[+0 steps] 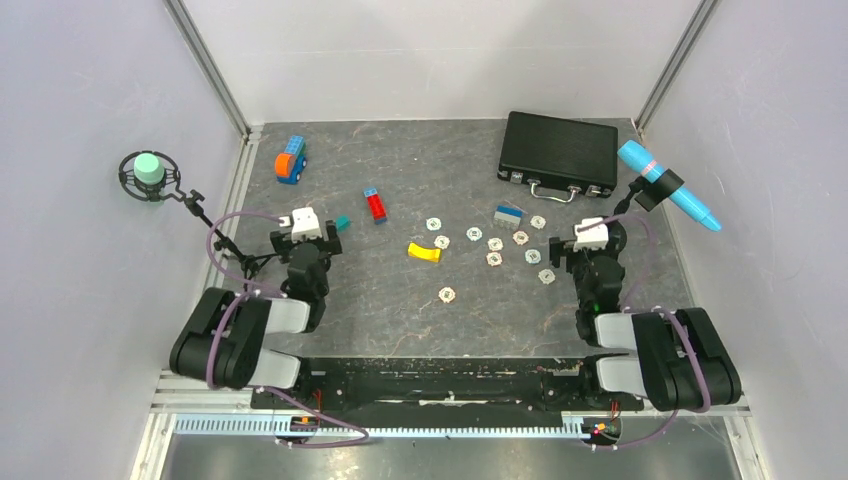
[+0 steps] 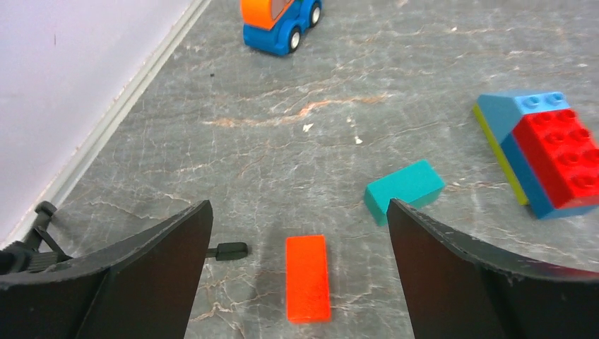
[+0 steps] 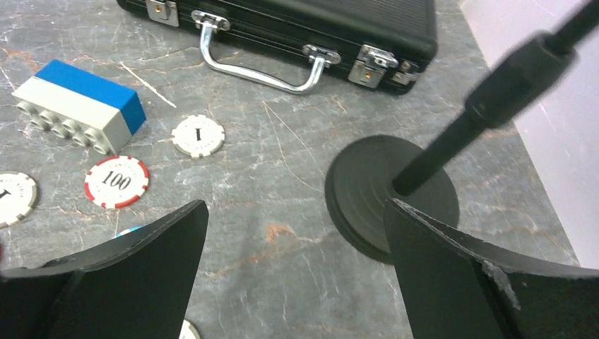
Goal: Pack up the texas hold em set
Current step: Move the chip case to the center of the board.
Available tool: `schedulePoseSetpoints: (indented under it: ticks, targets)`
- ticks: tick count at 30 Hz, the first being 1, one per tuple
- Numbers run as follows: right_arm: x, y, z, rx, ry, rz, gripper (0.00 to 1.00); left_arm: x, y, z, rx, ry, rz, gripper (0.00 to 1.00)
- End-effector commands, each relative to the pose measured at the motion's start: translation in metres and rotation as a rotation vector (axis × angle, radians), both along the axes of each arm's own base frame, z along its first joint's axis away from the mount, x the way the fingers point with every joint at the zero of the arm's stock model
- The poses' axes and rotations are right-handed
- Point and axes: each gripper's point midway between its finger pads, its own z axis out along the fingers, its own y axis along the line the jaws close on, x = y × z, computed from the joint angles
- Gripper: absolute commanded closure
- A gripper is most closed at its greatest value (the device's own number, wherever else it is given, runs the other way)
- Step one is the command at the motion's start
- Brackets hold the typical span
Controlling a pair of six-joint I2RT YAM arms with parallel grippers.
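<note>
The texas hold em set's black briefcase (image 1: pixel 557 150) lies shut at the back right of the table. The right wrist view shows its lid (image 3: pixel 282 21) and silver handle (image 3: pixel 261 67). Several round chips (image 1: pixel 495 244) lie scattered on the table in front of it. Among them are a white "1" chip (image 3: pixel 198 135) and a red "100" chip (image 3: pixel 116 181). My right gripper (image 1: pixel 590 236) (image 3: pixel 293 208) is open over bare table just right of the chips. My left gripper (image 1: pixel 308 226) (image 2: pixel 300 212) is open at the left, far from the set, with nothing held.
An orange flat brick (image 2: pixel 308 277) lies between the left fingers, a teal block (image 2: pixel 404 189) beside it. A toy car (image 1: pixel 291 160), red-blue bricks (image 1: pixel 375 203), a yellow block (image 1: pixel 424 251) and a blue-white brick (image 1: pixel 509 213) lie about. A microphone stand base (image 3: pixel 392 198) sits by the right gripper.
</note>
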Motion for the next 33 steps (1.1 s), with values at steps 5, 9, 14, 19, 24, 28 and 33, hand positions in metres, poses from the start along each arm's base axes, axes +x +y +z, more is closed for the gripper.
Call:
schedulePoseSetpoints:
  ticks: [5, 9, 14, 19, 24, 28, 33]
  targets:
    - [0.049, 0.009, 0.033, 0.151, 0.056, -0.037, 0.02, 0.006, -0.005, 0.061, -0.059, -0.019, 0.143, 0.0]
    - [0.08, 0.023, 0.035, 0.225, 0.174, -0.014, 0.02, 0.013, -0.013, 0.075, -0.136, -0.002, 0.146, 0.0]
    - [0.093, 0.049, 0.025, 0.279, 0.234, 0.08, 0.02, 0.02, -0.026, 0.091, -0.241, -0.036, 0.11, 0.0]
    - [0.116, 0.047, 0.031, 0.263, 0.287, 0.034, 0.02, 0.026, -0.034, 0.1, -0.305, -0.011, 0.113, 0.0]
    - [0.142, 0.043, 0.031, 0.229, 0.371, -0.018, 0.02, 0.038, -0.05, 0.111, -0.341, 0.008, 0.05, 0.0]
    - [0.154, 0.052, 0.03, 0.228, 0.384, -0.002, 0.02, 0.047, -0.06, 0.118, -0.351, 0.028, 0.008, 0.0]
    - [0.175, 0.076, 0.026, 0.217, 0.416, 0.055, 0.02, 0.054, -0.073, 0.121, -0.365, 0.057, -0.049, 0.0]
